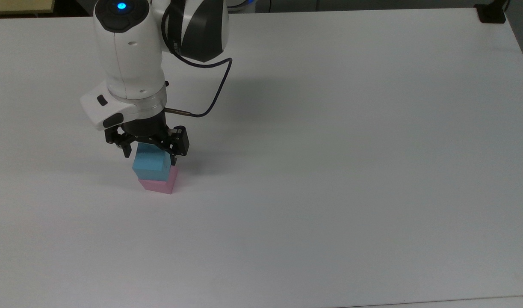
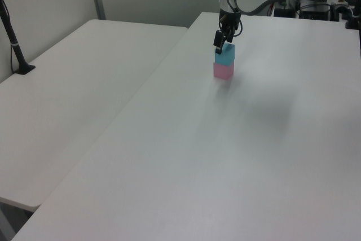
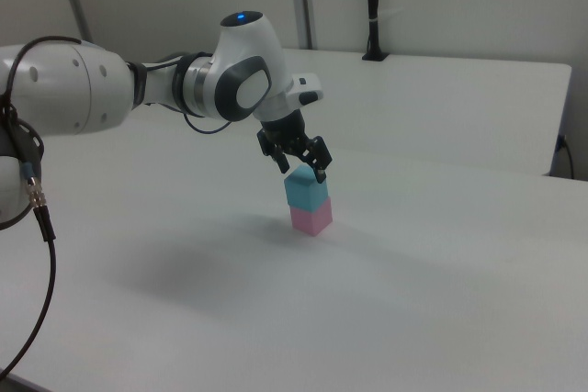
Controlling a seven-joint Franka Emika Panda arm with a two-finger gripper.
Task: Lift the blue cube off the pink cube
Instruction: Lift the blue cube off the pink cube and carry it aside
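- Hovering right over the stack, the black two-finger gripper (image 1: pixel 150 159) is pointing down at a slight tilt from the white Franka arm (image 1: pixel 128 64), which is reaching in from about 12 o'clock in the top view; that pose is probably meant for a grip on the cube's side faces.
- Its fingers are standing apart, one at 9 o'clock and one at 3 o'clock of the small light sky-blue matte cube (image 1: pixel 151 164) in the top view, so the jaws are straddling the cube's upper part without clamping it, as far as I can judge.
- The sky-blue cube is sitting on top of the small pastel pink matte cube (image 1: pixel 161 185), turned slightly against it, so a strip of pink is peeking out toward 5 o'clock in the top view.
- The pink cube (image 3: pixel 310 217) is resting on the plain white matte table (image 1: pixel 329 171), in the top view's left half, serving as the base that should be staying put.
- Judging the task, nothing is being lifted yet; closing on the blue cube (image 3: pixel 304 190) is likely the step coming next.
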